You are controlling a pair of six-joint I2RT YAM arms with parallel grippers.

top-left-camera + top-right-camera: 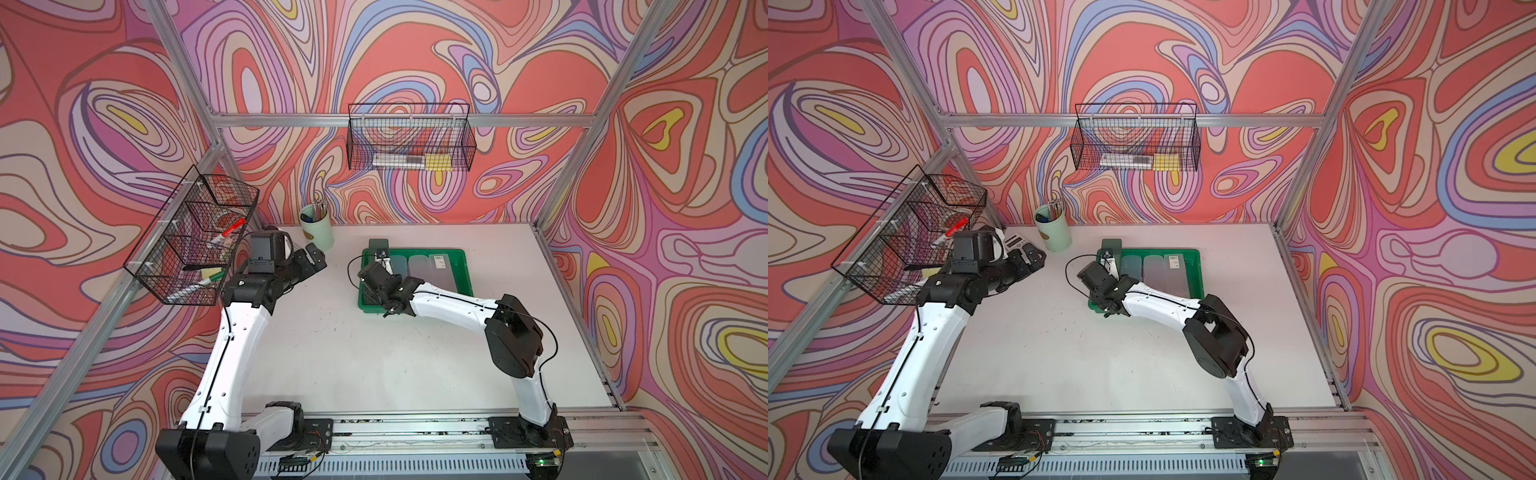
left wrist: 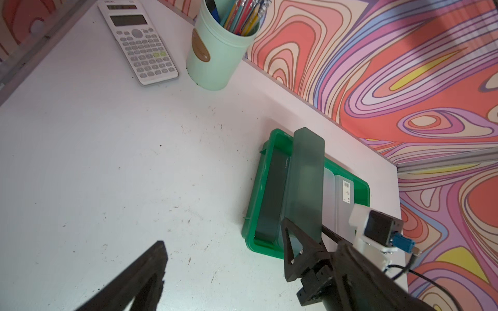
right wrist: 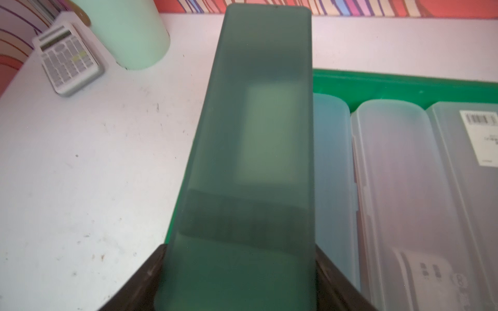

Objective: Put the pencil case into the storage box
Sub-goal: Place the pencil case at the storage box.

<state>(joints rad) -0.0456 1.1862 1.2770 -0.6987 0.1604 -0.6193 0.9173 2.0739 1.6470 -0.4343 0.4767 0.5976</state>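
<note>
Item: dark green pencil case (image 3: 242, 161) | hold: my right gripper (image 3: 239, 272) clamped on its near end | place: tilted above storage box (image 3: 390, 80), beside three clear cases (image 3: 390, 188) | step: placing | next: I level, lower, let go.

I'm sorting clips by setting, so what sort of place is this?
Likely a robot test cell staged as a study desk: aluminium frame and swirly printed walls around a white table, with a calculator, a pencil cup and hung wire baskets.
</note>
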